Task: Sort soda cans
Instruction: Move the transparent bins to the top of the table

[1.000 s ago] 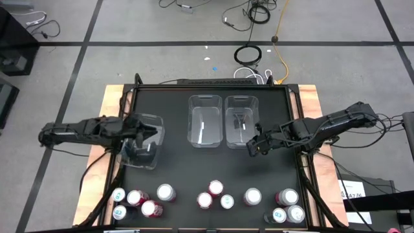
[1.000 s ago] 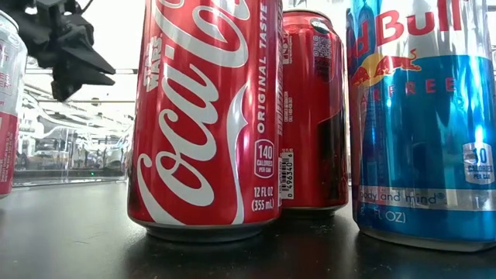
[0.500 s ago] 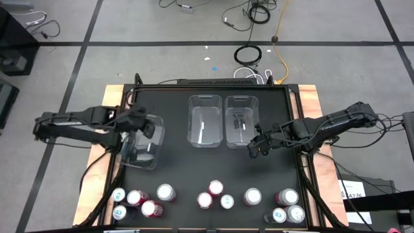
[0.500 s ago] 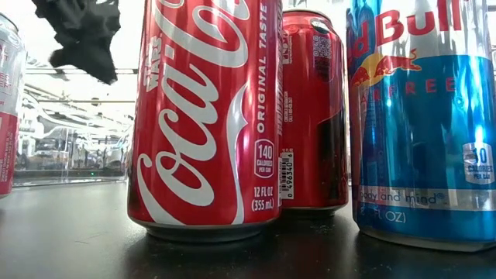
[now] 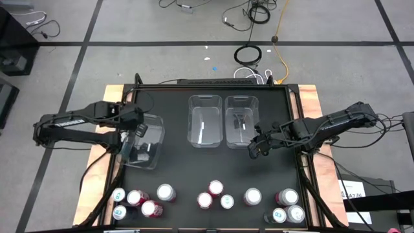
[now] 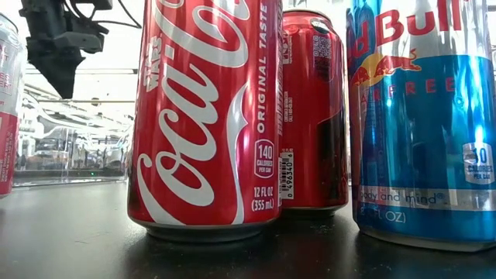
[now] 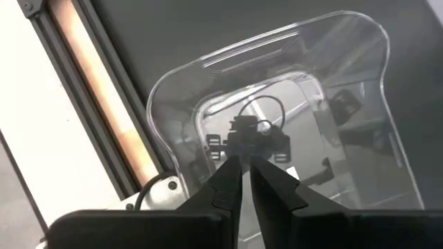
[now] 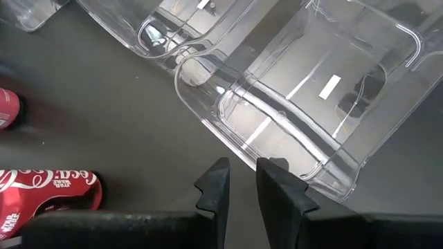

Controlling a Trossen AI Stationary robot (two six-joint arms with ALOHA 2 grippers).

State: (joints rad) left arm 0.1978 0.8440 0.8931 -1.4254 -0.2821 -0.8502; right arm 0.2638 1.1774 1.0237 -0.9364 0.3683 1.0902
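Observation:
Several soda cans stand on their bases in a loose row along the table's near edge, from a teal can [image 5: 118, 194] on the left to silver-topped cans [image 5: 295, 213] on the right. The low view shows a red Coca-Cola can [image 6: 205, 116], a second red can [image 6: 314, 108] and a blue Red Bull can [image 6: 422, 116] close up. My left gripper [image 5: 137, 128] [image 7: 244, 169] hangs shut above the left clear bin [image 5: 143, 144], pointing down. My right gripper [image 5: 252, 149] [image 8: 241, 178] waits, narrowly open, just near of the right-hand bin [image 5: 240, 121].
Three clear plastic bins sit on the black table: one at the left [image 7: 277, 104], two side by side at the far middle [image 5: 205, 121] [image 8: 304, 90]. A red can [image 8: 48, 190] shows near my right gripper's view. Wooden strips [image 5: 110, 97] edge the table. Bare black surface lies between bins and cans.
My left gripper has drawn back a little toward the table's left edge over the left bin, risen and turned about its wrist, so its fingers now point down. The bin and the cans have stayed put. My right arm has kept still.

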